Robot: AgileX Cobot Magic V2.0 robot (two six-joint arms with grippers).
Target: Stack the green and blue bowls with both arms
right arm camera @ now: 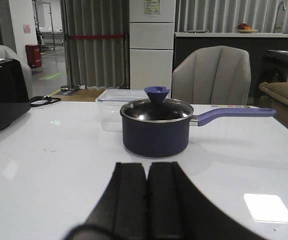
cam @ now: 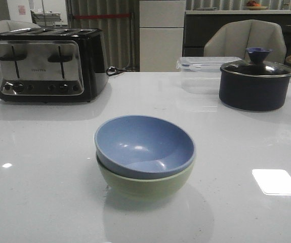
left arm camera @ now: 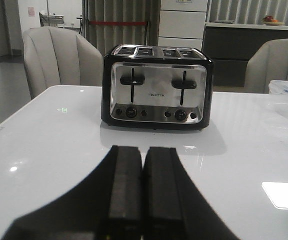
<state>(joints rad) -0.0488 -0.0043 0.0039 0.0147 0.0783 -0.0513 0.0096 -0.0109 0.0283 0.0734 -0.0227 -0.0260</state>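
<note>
The dusty blue bowl sits tilted inside the pale green bowl at the middle of the white table in the front view. Neither arm shows in the front view. My left gripper is shut and empty, low over the table and facing the toaster. My right gripper is shut and empty, low over the table and facing the dark pot. Neither wrist view shows the bowls.
A black and chrome toaster stands at the back left and also shows in the left wrist view. A dark lidded pot with a blue handle and a clear plastic box stand at the back right. Chairs stand beyond the table.
</note>
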